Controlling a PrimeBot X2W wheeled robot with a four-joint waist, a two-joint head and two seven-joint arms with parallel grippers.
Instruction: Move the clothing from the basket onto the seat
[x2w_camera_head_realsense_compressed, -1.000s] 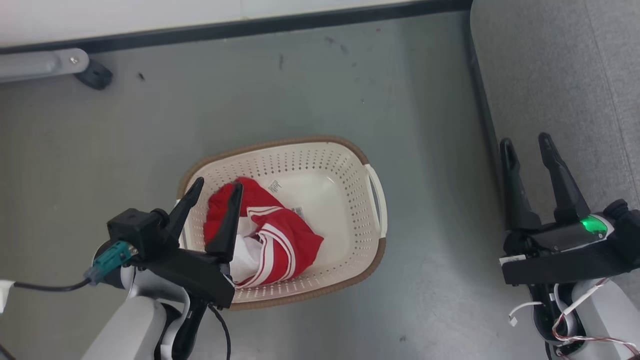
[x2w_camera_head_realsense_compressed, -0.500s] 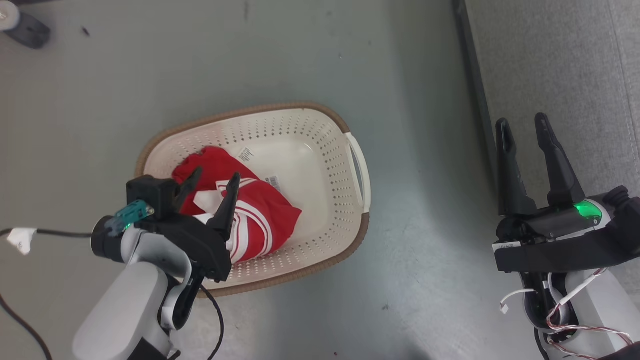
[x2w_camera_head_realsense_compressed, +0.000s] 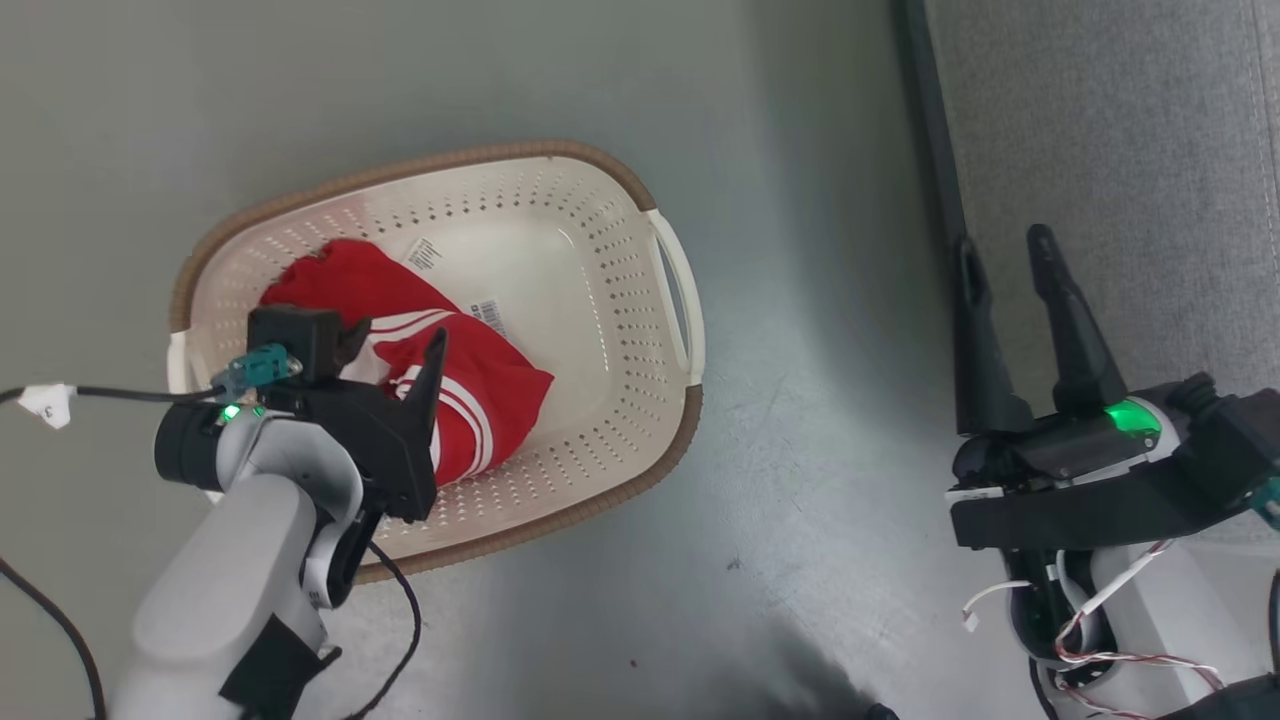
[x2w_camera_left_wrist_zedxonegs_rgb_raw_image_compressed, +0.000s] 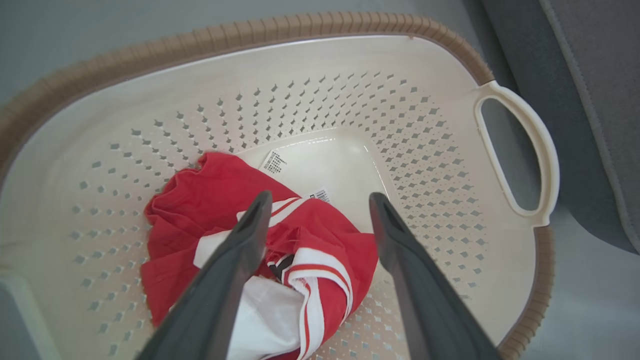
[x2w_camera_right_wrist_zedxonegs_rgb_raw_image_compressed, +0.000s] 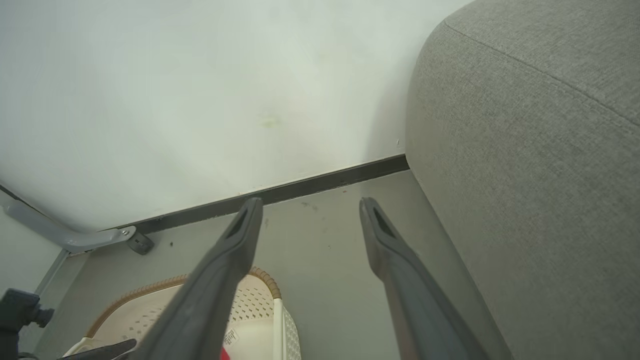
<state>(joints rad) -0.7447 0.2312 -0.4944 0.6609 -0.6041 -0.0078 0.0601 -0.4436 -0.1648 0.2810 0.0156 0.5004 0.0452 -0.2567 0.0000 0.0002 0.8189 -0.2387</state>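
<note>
Some clothing (x2w_camera_left_wrist_zedxonegs_rgb_raw_image_compressed: 200, 210) in the basket (x2w_camera_left_wrist_zedxonegs_rgb_raw_image_compressed: 400, 110)

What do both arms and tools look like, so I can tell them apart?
Both: pale grey forearms, black wrists, two long dark tapering fingers. The left tool has a teal connector, a black cable with a white tag. The right tool shows a green light and loose red-and-white wires.

Bright red clothing (x2w_camera_head_realsense_compressed: 495, 385) with white panels and thin red-and-white striped trim; cream-white basket (x2w_camera_head_realsense_compressed: 600, 255) with perforated walls and a brown rim band; grey woven seat (x2w_camera_head_realsense_compressed: 1100, 120); dull grey-green floor (x2w_camera_head_realsense_compressed: 800, 450)
</note>
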